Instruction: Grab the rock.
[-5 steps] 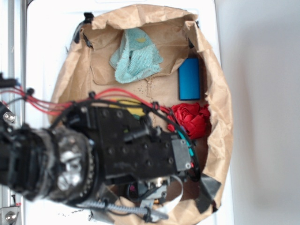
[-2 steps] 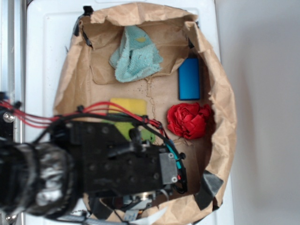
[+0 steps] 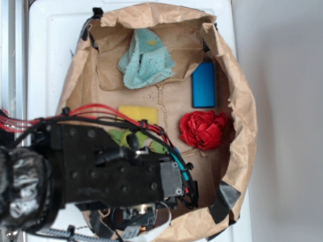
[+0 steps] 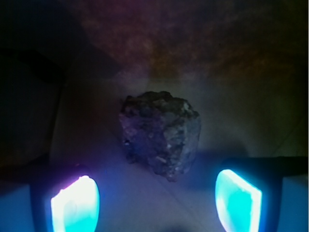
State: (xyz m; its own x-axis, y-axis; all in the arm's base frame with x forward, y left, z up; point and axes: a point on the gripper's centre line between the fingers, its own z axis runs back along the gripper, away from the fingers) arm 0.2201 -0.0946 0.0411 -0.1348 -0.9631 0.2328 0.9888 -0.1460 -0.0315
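A crumpled brown paper bag [image 3: 237, 101], opened flat into a shallow tray on a white surface [image 3: 50, 45], holds everything, and the black robot arm [image 3: 101, 171] with red wires covers its lower left and hides part of the yellow-and-green sponge [image 3: 139, 113]. Above lie a teal cloth [image 3: 146, 60], a blue block [image 3: 204, 84] and a red rose-like ball [image 3: 203, 129], all well apart from the arm's tip; no writing can be read. In the wrist view the rock [image 4: 161, 135] sits on the paper, centred ahead of the gripper [image 4: 156, 198], whose glowing pads [image 4: 75, 203] stand wide apart, touching nothing.
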